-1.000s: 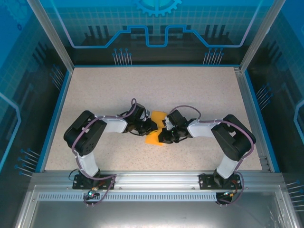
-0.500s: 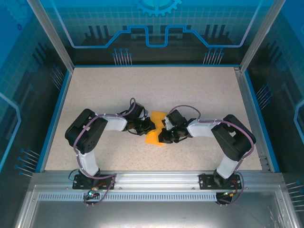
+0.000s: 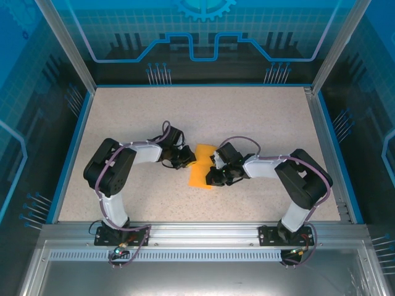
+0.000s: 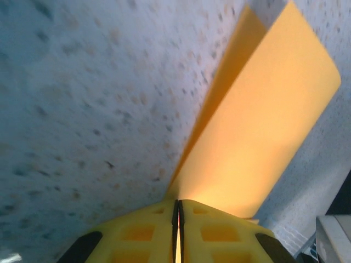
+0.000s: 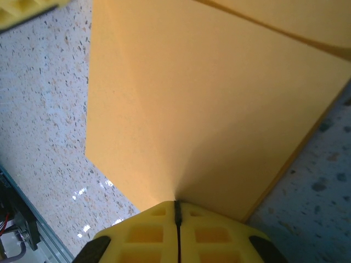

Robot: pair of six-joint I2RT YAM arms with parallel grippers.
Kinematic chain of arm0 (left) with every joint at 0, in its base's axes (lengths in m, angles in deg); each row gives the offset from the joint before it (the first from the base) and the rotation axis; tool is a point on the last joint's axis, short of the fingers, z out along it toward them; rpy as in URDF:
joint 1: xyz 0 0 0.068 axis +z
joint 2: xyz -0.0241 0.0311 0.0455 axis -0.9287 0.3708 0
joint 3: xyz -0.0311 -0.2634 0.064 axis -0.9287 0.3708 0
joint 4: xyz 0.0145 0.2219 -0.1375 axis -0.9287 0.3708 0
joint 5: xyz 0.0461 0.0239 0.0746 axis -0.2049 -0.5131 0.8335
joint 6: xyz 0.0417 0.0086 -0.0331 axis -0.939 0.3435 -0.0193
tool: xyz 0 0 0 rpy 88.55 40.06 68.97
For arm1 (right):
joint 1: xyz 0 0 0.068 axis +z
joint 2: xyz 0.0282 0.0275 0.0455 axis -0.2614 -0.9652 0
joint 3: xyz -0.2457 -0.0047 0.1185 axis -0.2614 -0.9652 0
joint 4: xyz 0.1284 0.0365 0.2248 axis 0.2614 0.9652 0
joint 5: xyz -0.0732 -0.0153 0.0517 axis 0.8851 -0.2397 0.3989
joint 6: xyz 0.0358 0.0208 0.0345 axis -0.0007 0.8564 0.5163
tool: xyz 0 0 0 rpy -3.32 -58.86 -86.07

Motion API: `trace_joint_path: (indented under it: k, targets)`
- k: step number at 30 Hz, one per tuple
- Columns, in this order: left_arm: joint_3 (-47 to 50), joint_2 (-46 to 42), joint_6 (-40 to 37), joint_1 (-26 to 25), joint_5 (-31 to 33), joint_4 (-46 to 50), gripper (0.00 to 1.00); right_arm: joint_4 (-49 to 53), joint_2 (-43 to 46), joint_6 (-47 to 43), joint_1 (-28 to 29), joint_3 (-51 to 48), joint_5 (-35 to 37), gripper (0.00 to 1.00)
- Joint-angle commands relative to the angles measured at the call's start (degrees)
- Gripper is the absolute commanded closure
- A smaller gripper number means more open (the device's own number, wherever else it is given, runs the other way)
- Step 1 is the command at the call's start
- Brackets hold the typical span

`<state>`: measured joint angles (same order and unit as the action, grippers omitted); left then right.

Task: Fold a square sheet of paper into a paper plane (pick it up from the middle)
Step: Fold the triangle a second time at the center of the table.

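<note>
Scene: Two arms meet at the middle of the speckled table (image 3: 265,123), with an orange-yellow sheet of paper (image 3: 199,174) between them.
Left gripper: The left gripper (image 3: 187,159) is slightly open at the sheet's left edge. In the left wrist view its yellow fingers (image 4: 148,235) are nearly closed, with paper just beyond their tips.
Right gripper: The right gripper (image 3: 212,175) is clamped on the sheet's right edge, its pads (image 5: 214,235) closed flat on the paper.
Paper: It is doubled over along a fold, and one layer rises off the table in the left wrist view. It sits mid-table, a little nearer the arms than the far wall.
Risk: If the right arm draws away, the thin sheet could tear or slip out of its pinch. Uneven motion would likely set a crooked crease or buckle the panel.
Hard to tell: The right gripper covers the held edge from above, so how many layers it grips is unclear. The table in the left wrist view is blurred. A yellow corner at the right wrist view's upper left is probably the other arm's finger.
</note>
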<state>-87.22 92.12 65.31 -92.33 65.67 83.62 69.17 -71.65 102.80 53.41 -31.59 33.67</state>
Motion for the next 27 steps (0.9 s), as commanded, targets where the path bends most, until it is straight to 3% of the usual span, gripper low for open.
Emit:
trace_joint_path:
  k: [1, 5, 14, 20, 27]
  targets:
    - [-3.2, 0.6, -2.7, 1.6, 2.8, 5.4, 0.87, 7.9, -0.9, -0.9, 0.4, -1.7, 4.4, 0.93]
    - [-5.2, -1.2, -4.0, 1.8, 2.9, 7.7, 0.86, 7.5, -0.9, -0.8, 0.4, -1.8, 4.1, 0.93]
    - [-1.0, -8.9, -3.3, -1.2, -4.2, 3.4, 0.85, 7.1, -0.9, -0.6, 0.4, -1.0, 3.8, 0.92]
    - [1.6, -6.6, -3.4, -4.4, -6.5, 0.3, 0.87, 6.5, -0.2, -0.2, 0.4, -0.4, 3.0, 0.91]
    - [1.2, -1.4, -3.0, -4.4, -3.0, -0.5, 0.9, 4.7, 1.1, 0.8, 0.4, 0.7, 1.2, 0.9]
